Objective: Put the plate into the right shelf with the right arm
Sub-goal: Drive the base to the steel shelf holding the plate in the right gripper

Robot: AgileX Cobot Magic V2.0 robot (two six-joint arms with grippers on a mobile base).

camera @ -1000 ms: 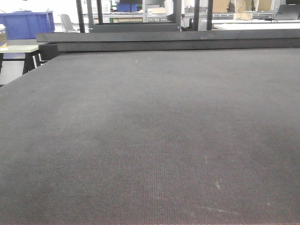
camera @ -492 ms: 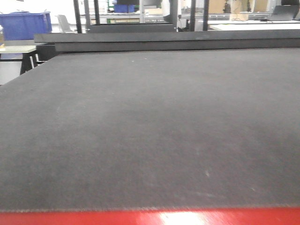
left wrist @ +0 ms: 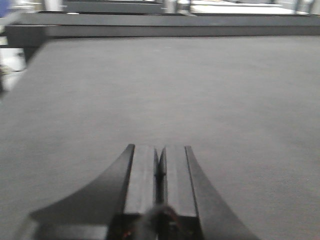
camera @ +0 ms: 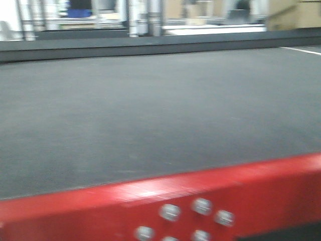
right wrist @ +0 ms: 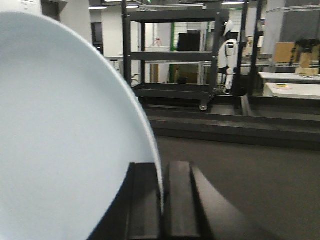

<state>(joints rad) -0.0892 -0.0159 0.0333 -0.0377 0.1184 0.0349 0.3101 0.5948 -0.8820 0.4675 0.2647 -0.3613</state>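
The plate point(right wrist: 65, 140) stands on edge in the right gripper point(right wrist: 161, 167), its pale blue-white face filling the left half of the right wrist view and its rim pinched between the two dark fingers point(right wrist: 179, 200), which are clamped onto it. It is held upright above a dark grey mat point(right wrist: 250, 175) and touches nothing but the fingers. Beyond the mat, past a low dark ledge, a black cart point(right wrist: 170, 55) on castors stands with three open shelves, and white tables point(right wrist: 292, 82) sit to the right of it. The left gripper point(left wrist: 159, 150) hovers over the same kind of grey surface with its fingers pressed flat together and nothing between them — clenched on air. The front view is blurred: it shows the mat stretching wide and flat, a red rail point(camera: 251, 186) running along its near edge at a slight slant, and a cluster of silver bolt heads point(camera: 202, 206) set into that rail. The room behind is too smeared to make out beyond pale uprights and a blue shape at the upper left.
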